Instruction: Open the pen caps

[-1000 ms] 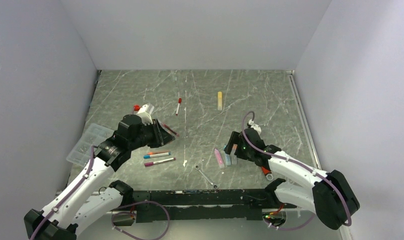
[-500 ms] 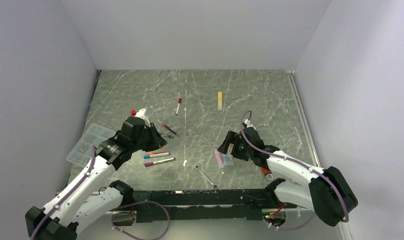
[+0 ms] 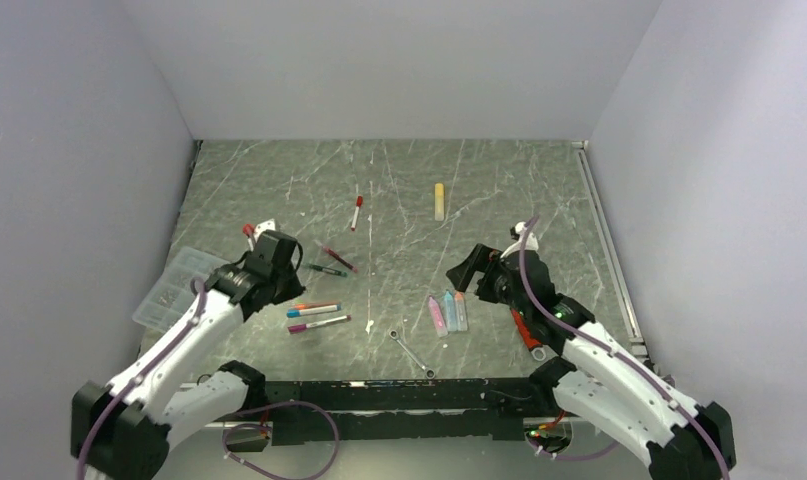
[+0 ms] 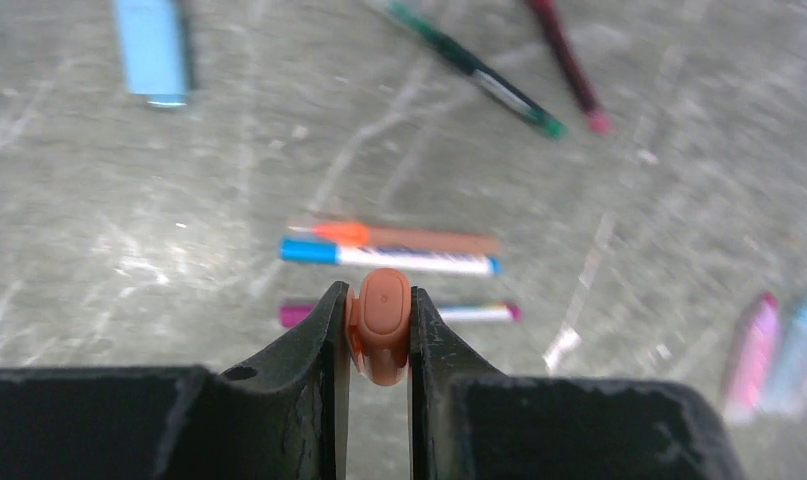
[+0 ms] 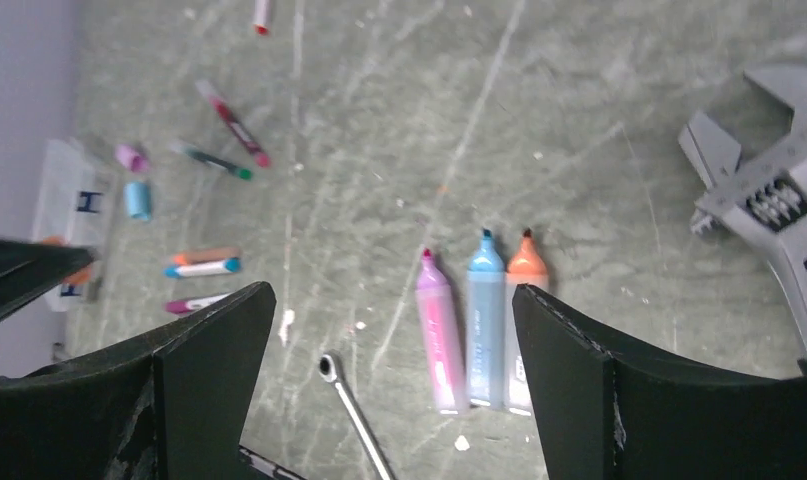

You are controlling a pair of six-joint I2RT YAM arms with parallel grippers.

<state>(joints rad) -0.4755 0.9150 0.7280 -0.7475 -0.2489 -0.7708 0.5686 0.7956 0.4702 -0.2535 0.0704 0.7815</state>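
My left gripper (image 4: 379, 300) is shut on a small orange cap (image 4: 380, 322), held off the table at the left (image 3: 251, 231). Below it lie thin orange (image 4: 399, 237), blue (image 4: 389, 257) and magenta (image 4: 459, 312) markers. My right gripper (image 5: 391, 310) stands open and empty above three uncapped highlighters lying side by side: pink (image 5: 439, 335), blue (image 5: 485, 325) and orange (image 5: 524, 320). In the top view that gripper (image 3: 469, 270) hangs just behind them (image 3: 447, 312). A loose pink cap (image 5: 130, 157) and a loose blue cap (image 5: 137, 200) lie at the far left.
A green pen (image 4: 479, 70) and a dark red pen (image 4: 569, 65) lie mid-table. A red marker (image 3: 357, 212) and a yellow highlighter (image 3: 439, 200) sit farther back. A clear plastic box (image 3: 174, 285) is at the left edge, a silver wrench (image 3: 411, 352) near the front, a red-handled tool (image 3: 524, 333) beside my right arm.
My left gripper has drawn back to the left with the orange cap. My right gripper has lifted off the highlighters and pulled back, staying open; the three highlighters now lie in a row.
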